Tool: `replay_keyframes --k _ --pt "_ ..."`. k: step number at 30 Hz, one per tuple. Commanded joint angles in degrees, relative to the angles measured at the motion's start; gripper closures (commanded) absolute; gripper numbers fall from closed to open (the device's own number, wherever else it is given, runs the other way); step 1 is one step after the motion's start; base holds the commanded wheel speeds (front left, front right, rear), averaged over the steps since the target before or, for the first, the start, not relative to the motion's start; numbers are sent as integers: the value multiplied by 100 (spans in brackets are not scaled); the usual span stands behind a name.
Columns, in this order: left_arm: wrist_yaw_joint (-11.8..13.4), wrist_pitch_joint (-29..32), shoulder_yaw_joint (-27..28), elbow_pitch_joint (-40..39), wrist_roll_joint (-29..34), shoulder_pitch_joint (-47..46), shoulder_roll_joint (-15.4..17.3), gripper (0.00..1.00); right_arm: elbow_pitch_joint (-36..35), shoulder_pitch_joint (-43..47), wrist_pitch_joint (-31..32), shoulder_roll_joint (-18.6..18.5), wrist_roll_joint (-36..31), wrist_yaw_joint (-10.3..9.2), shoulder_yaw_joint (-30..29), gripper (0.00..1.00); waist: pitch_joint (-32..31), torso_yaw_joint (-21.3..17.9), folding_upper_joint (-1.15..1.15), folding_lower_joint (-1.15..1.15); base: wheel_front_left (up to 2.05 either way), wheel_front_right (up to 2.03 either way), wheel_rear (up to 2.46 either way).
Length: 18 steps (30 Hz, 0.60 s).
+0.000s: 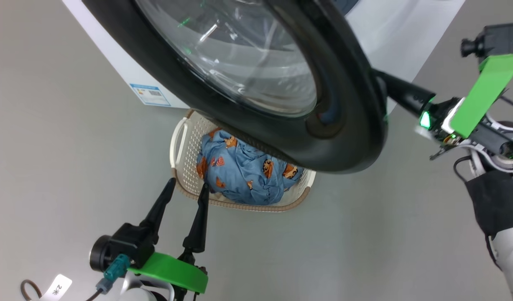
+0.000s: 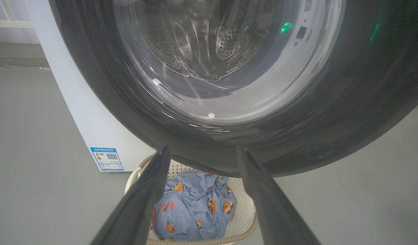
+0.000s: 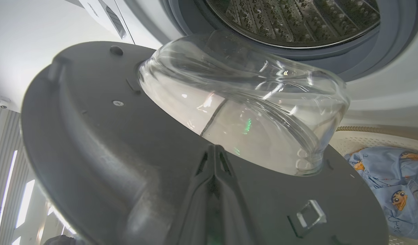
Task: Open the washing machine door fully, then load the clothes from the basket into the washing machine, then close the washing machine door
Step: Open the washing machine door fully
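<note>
The washing machine door [image 1: 344, 125] stands partly swung out from the white washing machine [image 1: 114, 54] and hangs over the basket [image 1: 181, 138]. The clothes [image 1: 243, 171], blue with bear prints, lie heaped in the basket. My left gripper [image 1: 188, 184] is open just above the basket's near rim, with nothing between its fingers. In the left wrist view the open left gripper [image 2: 202, 152] points at the door [image 2: 331, 119], with the clothes [image 2: 195, 204] below. My right gripper [image 1: 386, 81] reaches behind the door's edge. The right gripper [image 3: 214, 149] is shut, its tips against the door's inner face [image 3: 110, 143], beside the glass bulge [image 3: 246, 102].
The steel drum [image 3: 290, 20] is open behind the door. A blue sticker [image 1: 149, 94] marks the machine's lower corner. Grey floor [image 1: 51, 167] spreads to the left and right of the basket. A cable and a white tag [image 1: 57, 286] hang by my left wrist.
</note>
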Motion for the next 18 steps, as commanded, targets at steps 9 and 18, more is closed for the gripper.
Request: replay_keyframes --k 9,18 --pt "-43 -37 185 -37 -60 45 94 0 -280 299 66 278 5 18 351 100 -160 -74 0 0 0 0 0" --pt "-2 -37 134 -23 -146 37 94 0 -359 490 103 456 -6 18 586 100 -244 -50 0 0 0 0 0"
